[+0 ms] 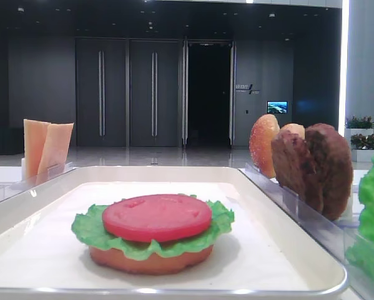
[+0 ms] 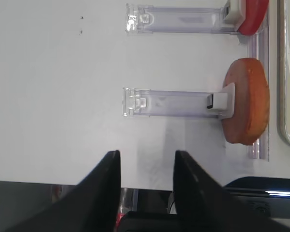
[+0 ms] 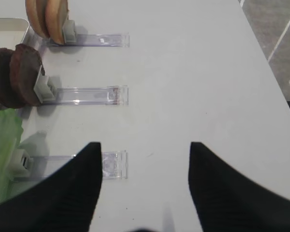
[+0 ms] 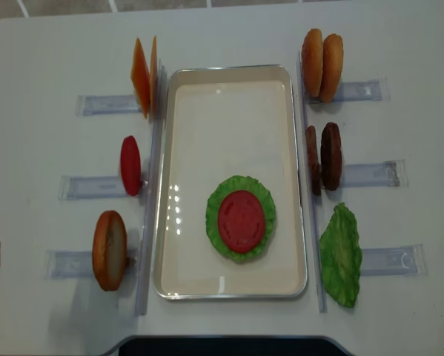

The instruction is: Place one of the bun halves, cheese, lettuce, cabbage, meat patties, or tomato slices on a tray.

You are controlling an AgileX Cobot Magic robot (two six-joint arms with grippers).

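Note:
On the white tray (image 4: 229,70) lies a stack: a bun half (image 1: 149,261) at the bottom, a lettuce leaf (image 4: 216,211) over it and a tomato slice (image 4: 241,221) on top. My left gripper (image 2: 147,153) is open with nothing between its fingers. It hovers over the table's near edge, short of the rack that holds a bun half (image 2: 246,107). My right gripper (image 3: 145,145) is open and holds nothing. It is above bare table to the right of the lettuce rack (image 3: 111,164).
Left of the tray stand clear racks with cheese (image 4: 143,74), a tomato slice (image 4: 130,165) and a bun half (image 4: 109,250). Right of it stand two bun halves (image 4: 322,64), two meat patties (image 4: 324,157) and a lettuce leaf (image 4: 341,254).

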